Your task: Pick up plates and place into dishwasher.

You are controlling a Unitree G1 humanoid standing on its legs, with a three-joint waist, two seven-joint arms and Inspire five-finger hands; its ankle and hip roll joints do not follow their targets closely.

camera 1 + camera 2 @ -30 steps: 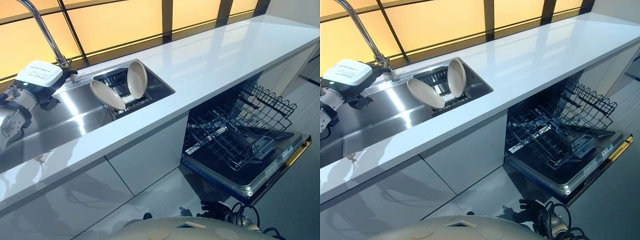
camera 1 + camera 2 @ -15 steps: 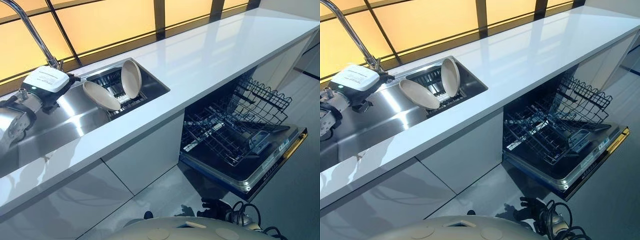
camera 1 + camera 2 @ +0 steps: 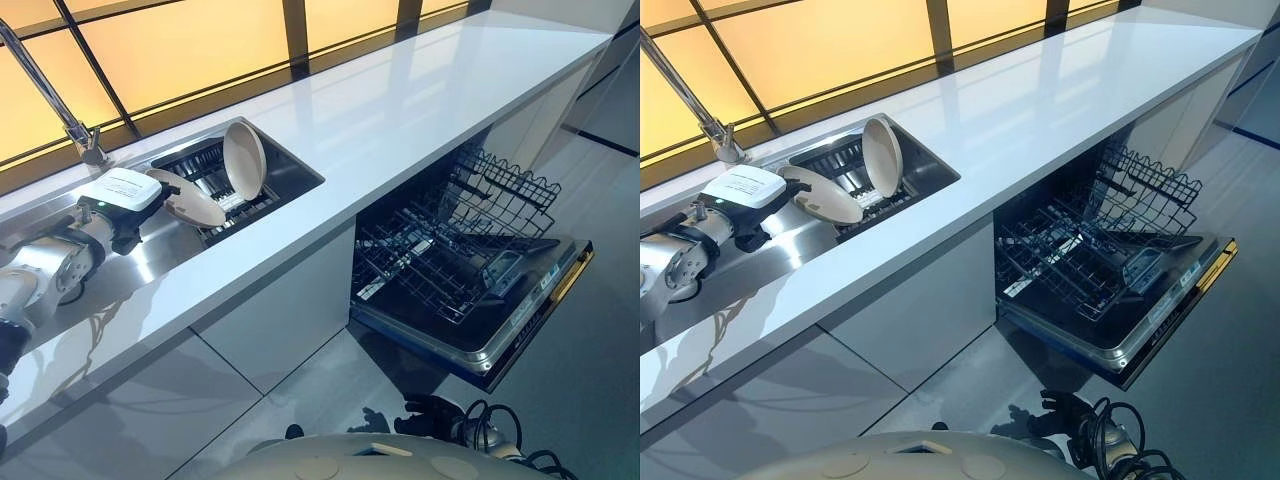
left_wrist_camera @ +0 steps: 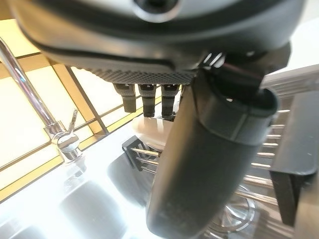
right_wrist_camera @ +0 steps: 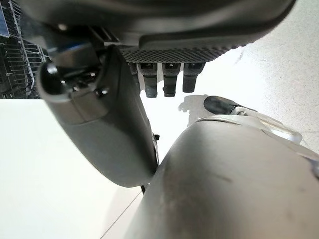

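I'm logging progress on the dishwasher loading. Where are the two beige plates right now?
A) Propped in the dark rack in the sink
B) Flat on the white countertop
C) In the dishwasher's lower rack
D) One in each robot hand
A: both plates lean in the dark rack in the sink, while the dishwasher rack holds none.

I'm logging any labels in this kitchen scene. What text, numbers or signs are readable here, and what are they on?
No text can be read.
White box on the left arm's wrist: faint print on top, too small to read.
Dishwasher door edge: a strip with marks, too blurred to read.
Lower rack: a pale tag near its front, illegible.
Plates, sink and tap: no markings visible.
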